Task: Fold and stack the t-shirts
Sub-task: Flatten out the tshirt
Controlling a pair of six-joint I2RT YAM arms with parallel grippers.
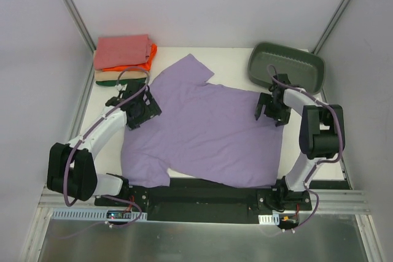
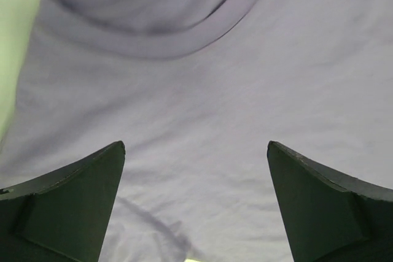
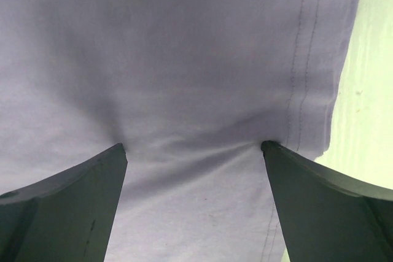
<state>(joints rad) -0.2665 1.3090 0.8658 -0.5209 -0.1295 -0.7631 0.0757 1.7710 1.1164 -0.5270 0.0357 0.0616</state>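
Note:
A lavender t-shirt [image 1: 209, 130] lies spread flat across the table, neck end to the left. My left gripper [image 1: 141, 110] hangs open over its collar end. In the left wrist view the ribbed collar [image 2: 184, 38] curves ahead of the left gripper [image 2: 195, 145], and only flat cloth lies between its fingers. My right gripper [image 1: 271, 111] is open at the shirt's right edge. Both of its fingertips [image 3: 120, 151] press into the cloth beside the stitched hem [image 3: 307, 59], and wrinkles run between them across the right gripper [image 3: 193, 146]. At the back left lies a stack of folded t-shirts [image 1: 121, 50], salmon-pink on top.
A grey-green tub [image 1: 287, 65] stands at the back right, just behind my right arm. The folded stack shows orange [image 1: 149, 61], tan and dark green layers under the pink. Bare white table [image 3: 368, 121] shows beyond the hem. Frame posts and grey walls surround the table.

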